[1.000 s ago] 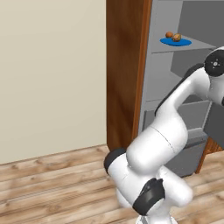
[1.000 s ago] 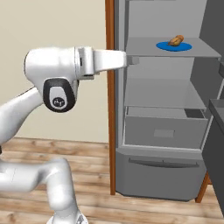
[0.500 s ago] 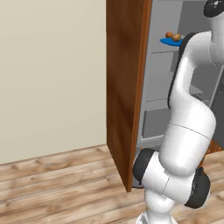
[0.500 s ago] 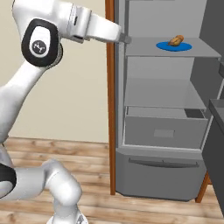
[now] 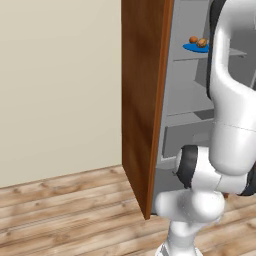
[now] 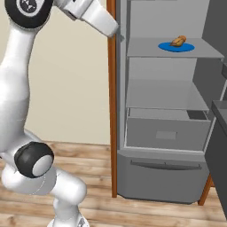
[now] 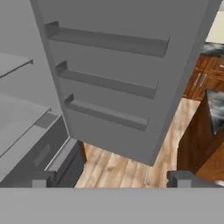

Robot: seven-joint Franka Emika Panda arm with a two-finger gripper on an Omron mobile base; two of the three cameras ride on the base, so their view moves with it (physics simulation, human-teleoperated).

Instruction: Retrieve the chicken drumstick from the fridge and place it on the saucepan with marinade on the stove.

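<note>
You have an orange-brown chicken drumstick [image 6: 179, 41] on a bright blue plate [image 6: 176, 47] at the upper right of the right base view, inside a plain grey fridge [image 6: 166, 111] with a reddish-brown wood-grain side panel [image 5: 142, 100]. Your floor [image 5: 65, 210] is light brown planks, the wall [image 5: 55, 85] flat cream. In the hand view you see grey door shelves [image 7: 105, 78] and dark brown cabinets [image 7: 202, 78] at right.

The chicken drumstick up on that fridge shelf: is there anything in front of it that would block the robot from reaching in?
Nothing visible does. The chicken drumstick lies on a blue plate on the upper shelf of the fridge, whose door stands open. No other item sits on that shelf in front of it, and the gripper is open and empty.
</note>
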